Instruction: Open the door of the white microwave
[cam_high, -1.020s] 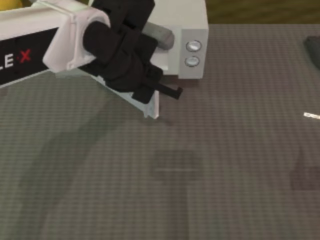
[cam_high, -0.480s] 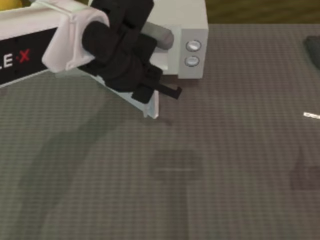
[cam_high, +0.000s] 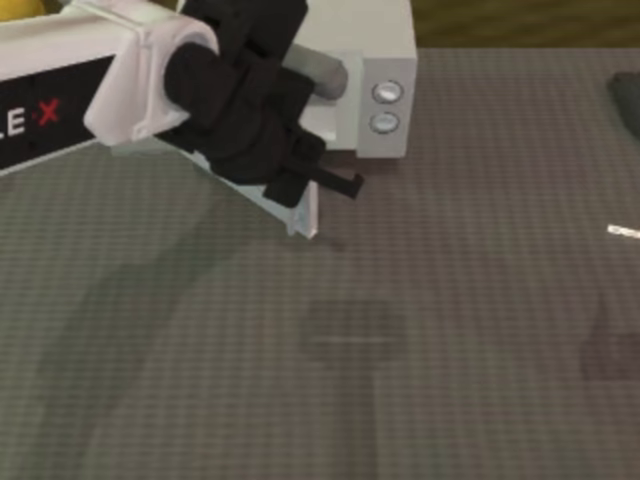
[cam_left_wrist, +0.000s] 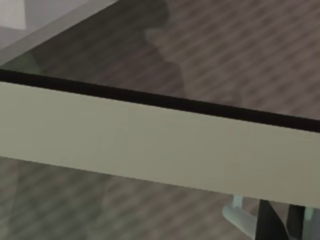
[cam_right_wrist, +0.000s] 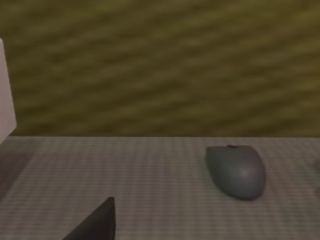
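- The white microwave (cam_high: 375, 40), at the table's far edge, has a smooth, matt white shell that looks like painted metal or plastic.
- Its two round knobs (cam_high: 386, 107) are shiny silver, like polished metal.
- The door (cam_high: 306, 212) has a pale matt edge and a smooth, glassy, see-through window (cam_left_wrist: 165, 50).
- The table (cam_high: 450, 350) is matt grey with a fine woven texture, like cloth.
- The left gripper (cam_high: 335, 180) is matt black, plastic-looking.
- A computer mouse (cam_right_wrist: 236, 171) is smooth, dull grey plastic.
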